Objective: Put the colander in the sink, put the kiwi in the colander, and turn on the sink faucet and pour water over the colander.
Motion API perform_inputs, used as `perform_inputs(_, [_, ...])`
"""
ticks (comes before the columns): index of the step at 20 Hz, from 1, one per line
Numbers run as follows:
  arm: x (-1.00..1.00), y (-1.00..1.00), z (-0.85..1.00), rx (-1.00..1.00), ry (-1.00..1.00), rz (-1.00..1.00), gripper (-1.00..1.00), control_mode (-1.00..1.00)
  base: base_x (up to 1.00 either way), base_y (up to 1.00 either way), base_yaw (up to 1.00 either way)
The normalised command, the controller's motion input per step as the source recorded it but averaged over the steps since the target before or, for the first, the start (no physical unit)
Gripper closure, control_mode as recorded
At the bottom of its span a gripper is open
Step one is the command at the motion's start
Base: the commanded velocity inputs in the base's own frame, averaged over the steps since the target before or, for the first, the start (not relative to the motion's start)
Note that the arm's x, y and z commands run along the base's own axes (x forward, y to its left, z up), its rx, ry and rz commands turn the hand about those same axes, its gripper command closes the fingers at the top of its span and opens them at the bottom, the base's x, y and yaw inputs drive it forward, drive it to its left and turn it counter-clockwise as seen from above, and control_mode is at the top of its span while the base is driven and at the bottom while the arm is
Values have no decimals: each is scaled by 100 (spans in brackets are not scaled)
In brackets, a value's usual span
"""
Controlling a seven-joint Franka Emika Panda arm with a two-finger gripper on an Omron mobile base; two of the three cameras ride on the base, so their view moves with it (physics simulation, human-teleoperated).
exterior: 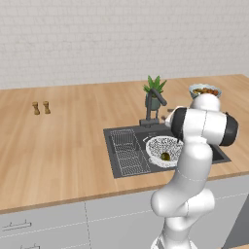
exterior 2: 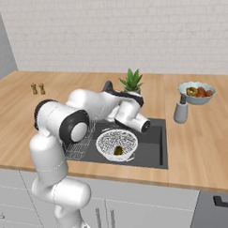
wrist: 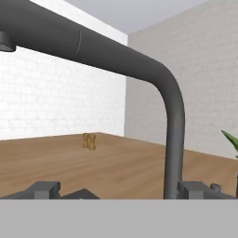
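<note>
The white colander (exterior: 163, 147) (exterior 2: 116, 142) sits in the dark grey sink (exterior: 124, 146) (exterior 2: 152, 144). The olive-green kiwi (exterior: 165, 156) (exterior 2: 118, 150) lies inside it. The faucet (exterior: 151, 111) (wrist: 172, 116) stands at the sink's back edge, in front of the plant. No water shows. My arm reaches over the basin to the faucet. In the hand view my gripper (wrist: 118, 190) is open, its fingertips (wrist: 44, 188) wide apart. The faucet's stem rises just inside the right tip, and the spout crosses overhead.
A green potted plant (exterior: 154, 90) (exterior 2: 131, 81) stands behind the faucet. A pale bowl of orange-red food (exterior: 204, 90) (exterior 2: 197, 92) and a grey jug (exterior 2: 181, 113) sit to the right. Two tan shakers (exterior: 41, 108) (exterior 2: 37, 88) (wrist: 89, 141) stand far left.
</note>
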Motion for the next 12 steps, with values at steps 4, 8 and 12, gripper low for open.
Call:
perform_inputs(4, [19, -12, -10, 0, 8, 0, -100, -100, 0, 0, 0])
perform_inputs(8, [31, -1, -9, 0, 1, 0, -100, -100, 0, 0, 0])
perform_inputs(12, [27, -1, -10, 0, 0, 0, -100, -100, 0, 0, 0])
